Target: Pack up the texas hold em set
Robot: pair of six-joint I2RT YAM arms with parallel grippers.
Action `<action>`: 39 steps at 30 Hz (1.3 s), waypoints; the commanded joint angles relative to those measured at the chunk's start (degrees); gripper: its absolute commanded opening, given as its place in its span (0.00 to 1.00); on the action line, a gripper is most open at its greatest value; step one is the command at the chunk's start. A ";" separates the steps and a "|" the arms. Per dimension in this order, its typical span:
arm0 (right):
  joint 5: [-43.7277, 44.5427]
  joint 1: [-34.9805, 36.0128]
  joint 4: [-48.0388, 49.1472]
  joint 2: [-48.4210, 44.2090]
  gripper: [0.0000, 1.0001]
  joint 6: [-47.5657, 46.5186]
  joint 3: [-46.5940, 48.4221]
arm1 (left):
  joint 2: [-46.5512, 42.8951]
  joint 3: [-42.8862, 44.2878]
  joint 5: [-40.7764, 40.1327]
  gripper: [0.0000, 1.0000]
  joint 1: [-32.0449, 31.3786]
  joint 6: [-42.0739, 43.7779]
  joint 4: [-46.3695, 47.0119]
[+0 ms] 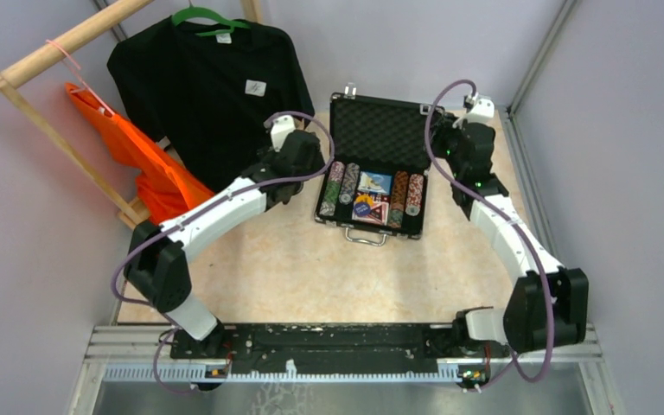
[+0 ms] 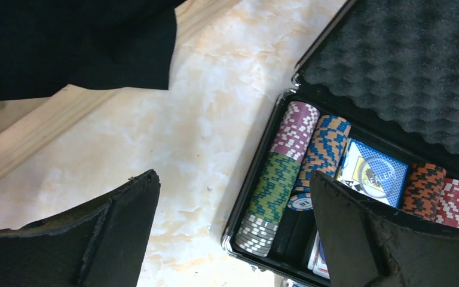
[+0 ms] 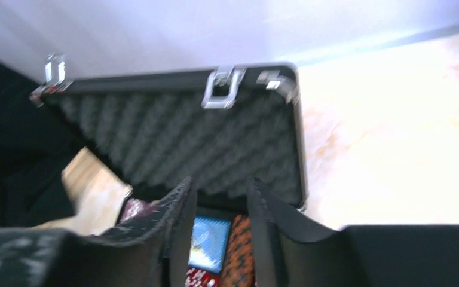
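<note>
Between case (image 2: 253,173) edge and T-shirt (image 2: 66,42), open marble tabletop (image 2: 203,119).

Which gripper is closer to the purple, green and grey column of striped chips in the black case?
Left. The left gripper is beside that chip column at the case's left edge; the right gripper is by the foam lid's right side.

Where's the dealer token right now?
Left wrist view: the dealer token lies on the blue pack in the open case, between the blue-orange chip stack and the orange-black chip stack.
</note>
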 commanded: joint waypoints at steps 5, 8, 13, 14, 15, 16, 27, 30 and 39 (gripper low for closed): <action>0.68 -2.22 -0.36 11.06 0.41 -8.55 12.49 | -7.18 -4.61 1.58 0.99 1.53 1.78 -1.61; 1.48 -2.29 0.09 13.86 0.37 -9.06 13.85 | -7.70 -5.61 1.59 0.99 1.89 2.15 -1.40; 2.08 -2.31 0.31 17.44 0.34 -10.06 16.68 | -6.98 -5.73 2.13 0.99 2.42 2.55 -1.65; 2.57 -2.32 0.28 17.85 0.32 -10.27 17.16 | -6.80 -5.76 2.28 0.99 2.57 2.54 -1.72; 2.90 -2.31 0.16 18.07 0.30 -10.58 17.53 | -6.66 -5.67 2.44 0.99 2.67 2.56 -1.86; 3.26 -2.31 0.03 18.25 0.30 -10.92 17.89 | -6.56 -5.76 2.63 0.99 2.76 2.55 -1.91; 8.17 -2.32 -2.75 21.02 0.30 -13.08 21.93 | -8.09 -3.77 4.36 0.99 2.87 3.74 -3.24; 7.90 -2.32 -3.31 22.02 0.28 -12.70 23.12 | -8.04 -3.75 4.45 0.99 2.87 3.50 -3.56; 5.94 -2.31 -3.67 22.03 0.00 -11.94 21.78 | -7.47 -4.29 4.99 0.99 2.96 3.13 -3.85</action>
